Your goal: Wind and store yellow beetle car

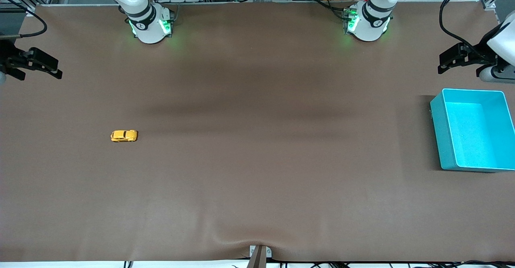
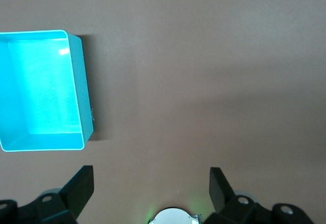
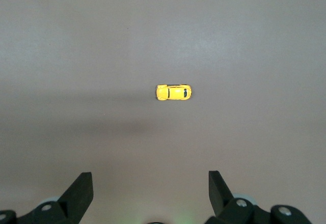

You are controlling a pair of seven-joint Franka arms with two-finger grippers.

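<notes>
Your yellow beetle car (image 1: 124, 136) sits on its wheels on the brown table (image 1: 257, 179), toward the right arm's end, lying lengthwise along the table. Nothing touches it. From the car, the teal bin (image 1: 438, 139) lies at about 3 o'clock in the front view, well apart, at the left arm's end of the table, open side up.

Your right hand (image 1: 56, 70) hangs in the air at the right arm's end of the table, roughly at 10 o'clock from the car, with its fingers (image 3: 79, 193) spread wide and holding nothing; its wrist view looks straight down on the car (image 3: 173, 92).

Your left hand (image 1: 442, 62) hovers by the bin's edge nearest the bases, about 12 o'clock from it, fingers (image 2: 81, 188) likewise wide apart and empty. The bin (image 2: 84, 102) shows in its wrist view.
</notes>
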